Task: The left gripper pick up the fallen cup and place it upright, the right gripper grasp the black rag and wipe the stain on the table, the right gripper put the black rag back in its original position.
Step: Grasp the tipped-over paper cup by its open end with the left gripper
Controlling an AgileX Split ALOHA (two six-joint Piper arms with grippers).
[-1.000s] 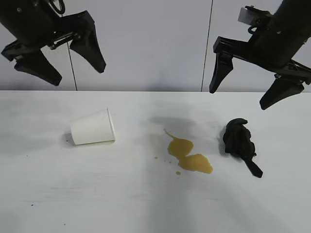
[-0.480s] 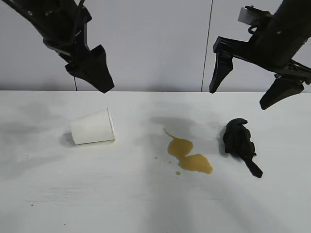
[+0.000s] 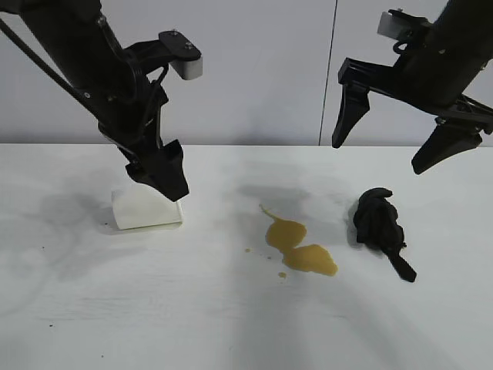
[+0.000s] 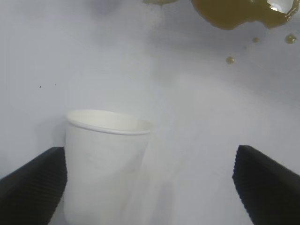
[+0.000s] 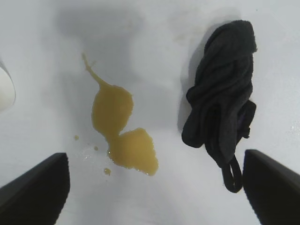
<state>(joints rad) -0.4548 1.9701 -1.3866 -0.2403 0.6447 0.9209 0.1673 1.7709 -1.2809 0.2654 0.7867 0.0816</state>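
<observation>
Left end effector [image 3: 158,173]: descended from above onto fallen cup [image 3: 142,208] near desk's [image 3: 246,324] left edge; fingers spread, empty. Advice: straddle cup's sidewall squarely before closing. Right end effector [image 3: 389,146]: raised, spread, empty.

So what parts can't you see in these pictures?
- Cup: in the exterior view the left hand hides its top; the left wrist view's edge cuts off its base.
- Left hand's far finger: hidden behind the near one in the exterior view.
- Stain: cut off by the left wrist view's edge.
- Rag: underside hidden everywhere.
</observation>
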